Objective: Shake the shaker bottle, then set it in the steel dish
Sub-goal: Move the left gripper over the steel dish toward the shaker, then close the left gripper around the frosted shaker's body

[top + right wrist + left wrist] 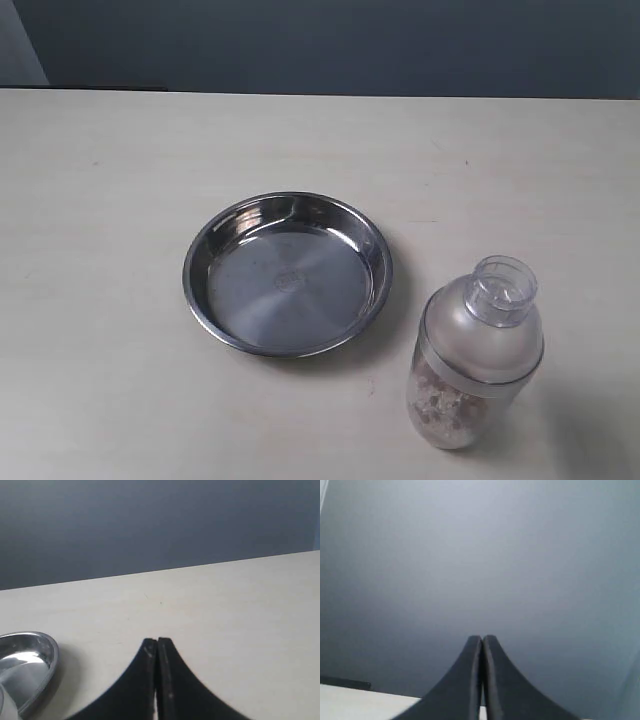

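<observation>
The frosted shaker bottle (474, 355) stands upright on the pale table, pinkish granules in its lower part, just right of the steel dish (288, 273). The dish lies flat with nothing in it; its rim also shows in the right wrist view as the steel dish (30, 667). Neither gripper appears in the exterior view. My left gripper (482, 639) is shut, fingers pressed together, aimed at a grey wall. My right gripper (157, 641) is shut too, holding nothing, hovering over bare table beside the dish.
The pale tabletop (120, 180) spreads around both objects and ends at a dark grey wall (330, 45) at the back. A strip of the table edge (350, 700) shows in the left wrist view.
</observation>
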You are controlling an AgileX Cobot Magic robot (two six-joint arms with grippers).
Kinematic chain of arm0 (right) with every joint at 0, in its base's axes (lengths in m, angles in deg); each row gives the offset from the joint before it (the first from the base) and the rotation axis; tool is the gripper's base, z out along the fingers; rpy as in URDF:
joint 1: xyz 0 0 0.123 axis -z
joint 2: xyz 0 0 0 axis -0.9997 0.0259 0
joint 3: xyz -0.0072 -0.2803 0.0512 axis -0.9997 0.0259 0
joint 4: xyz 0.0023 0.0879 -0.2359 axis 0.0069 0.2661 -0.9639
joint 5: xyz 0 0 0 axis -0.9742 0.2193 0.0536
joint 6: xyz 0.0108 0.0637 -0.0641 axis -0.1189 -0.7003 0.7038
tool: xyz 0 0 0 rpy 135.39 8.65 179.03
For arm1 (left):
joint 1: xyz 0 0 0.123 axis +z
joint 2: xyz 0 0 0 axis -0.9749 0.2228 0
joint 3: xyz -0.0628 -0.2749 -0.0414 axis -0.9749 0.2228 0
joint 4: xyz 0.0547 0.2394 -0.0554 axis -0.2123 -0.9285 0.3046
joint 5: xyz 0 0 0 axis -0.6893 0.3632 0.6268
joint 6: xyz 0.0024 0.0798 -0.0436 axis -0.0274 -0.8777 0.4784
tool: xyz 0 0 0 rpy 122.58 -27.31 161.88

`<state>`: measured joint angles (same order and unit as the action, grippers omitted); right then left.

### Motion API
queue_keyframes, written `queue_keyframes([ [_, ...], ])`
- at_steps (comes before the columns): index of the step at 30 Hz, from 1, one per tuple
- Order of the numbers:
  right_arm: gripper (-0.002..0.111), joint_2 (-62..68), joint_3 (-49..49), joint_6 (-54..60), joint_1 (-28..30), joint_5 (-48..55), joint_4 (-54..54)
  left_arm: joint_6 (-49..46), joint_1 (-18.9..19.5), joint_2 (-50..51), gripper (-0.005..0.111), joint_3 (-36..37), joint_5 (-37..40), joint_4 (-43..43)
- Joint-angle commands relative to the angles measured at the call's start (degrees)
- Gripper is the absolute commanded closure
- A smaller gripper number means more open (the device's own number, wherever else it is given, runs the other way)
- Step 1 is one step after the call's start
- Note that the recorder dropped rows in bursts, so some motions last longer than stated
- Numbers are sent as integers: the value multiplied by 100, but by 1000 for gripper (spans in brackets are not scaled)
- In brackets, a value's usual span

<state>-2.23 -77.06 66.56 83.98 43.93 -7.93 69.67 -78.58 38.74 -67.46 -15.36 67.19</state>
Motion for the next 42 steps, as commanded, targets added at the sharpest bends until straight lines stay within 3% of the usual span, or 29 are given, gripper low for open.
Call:
queue_keyframes([
  [1,109,-33,7,20,-12,-80,-17,54,-896,1009,107,-479,-988,-1606],
  [4,109,-33,7,20,-12,-67,-17,958,-1743,1647,107,-655,-1852,-2980],
  [8,109,-33,7,20,-12,-67,-17,2422,-2734,2650,106,-605,-1778,-4303],
  [11,109,-33,7,20,-12,-67,-17,2335,-3245,3533,106,-392,-2334,-4534],
  [15,109,-33,7,20,-12,-67,-17,2280,-3360,4304,106,-363,-3057,-4201],
  [31,109,-33,7,20,-12,-78,-17,2707,-3823,5247,104,-363,-4228,-5070],
  [33,109,-33,7,20,-12,-78,-17,2707,-3823,5316,96,-363,-4591,-5264],
  [35,109,-33,7,20,-12,-78,-17,2707,-3823,5435,78,-363,-4954,-5469],
  [40,109,-33,7,20,-12,-68,-17,2707,-3809,5790,3,-363,-5250,-5263],
  [42,109,-33,7,20,-12,-68,-17,2825,-3809,5981,1,-363,-5520,-5417],
])
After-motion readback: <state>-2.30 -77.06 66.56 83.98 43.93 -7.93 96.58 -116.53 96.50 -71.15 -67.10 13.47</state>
